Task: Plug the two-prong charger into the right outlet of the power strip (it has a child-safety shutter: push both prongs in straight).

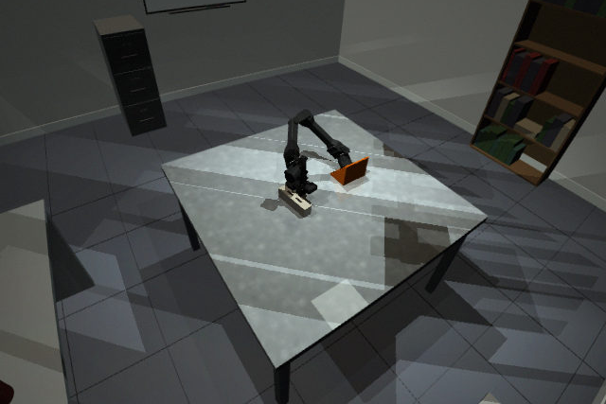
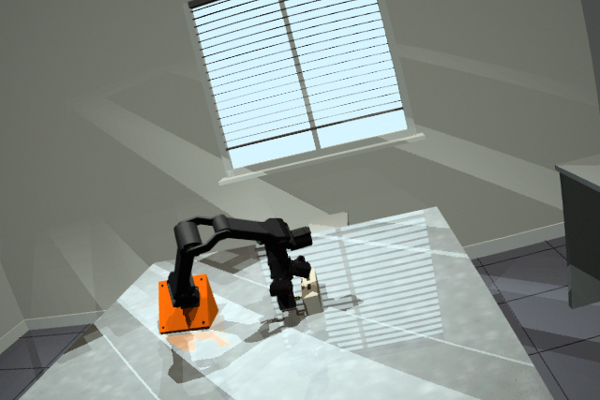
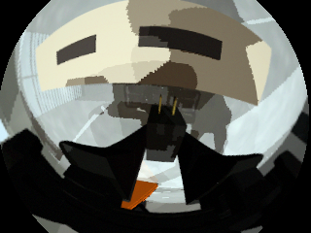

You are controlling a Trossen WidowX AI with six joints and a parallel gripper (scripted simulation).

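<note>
The gripper [image 1: 309, 188] [image 2: 291, 308] [image 3: 164, 141] is shut on the black charger [image 3: 166, 127], whose two gold prongs [image 3: 174, 106] point forward, away from the fingers. The cream power strip [image 1: 306, 206] [image 2: 312, 306] [image 3: 114, 50] stands on the table close beside the gripper. In the wrist view its two dark outlet recesses show, a left one [image 3: 76, 49] and a right one [image 3: 180, 43]. The prong tips appear just below the strip's near edge there, outside both recesses. Whether the prongs touch the strip cannot be told.
The arm's orange mount [image 1: 354, 172] [image 2: 169, 316] [image 3: 139, 190] stands on the table [image 1: 264, 262], behind the gripper. Bands of light and shadow cross the tabletop and the strip. A bookcase [image 1: 553, 61], a filing cabinet [image 1: 132, 77] and another desk [image 1: 24, 262] stand away from the table.
</note>
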